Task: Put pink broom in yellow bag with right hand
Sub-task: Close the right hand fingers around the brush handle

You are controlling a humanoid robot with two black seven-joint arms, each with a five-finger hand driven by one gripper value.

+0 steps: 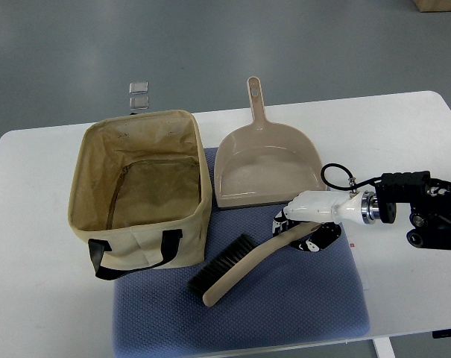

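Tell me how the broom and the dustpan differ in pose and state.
The broom lies slanted on the blue mat, bristles toward the bag; the dustpan sits straight, handle pointing away from the robot. The right hand is at the broom's handle end, while the dustpan is untouched. The broom lies wholly on the mat; the dustpan only partly. Both share a pinkish-beige colour.

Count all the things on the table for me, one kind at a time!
Open yellow fabric bag with black handles: 1
Pinkish-beige plastic dustpan: 1
Pinkish-beige hand broom with dark bristles: 1
Blue textured mat: 1
Total: 4
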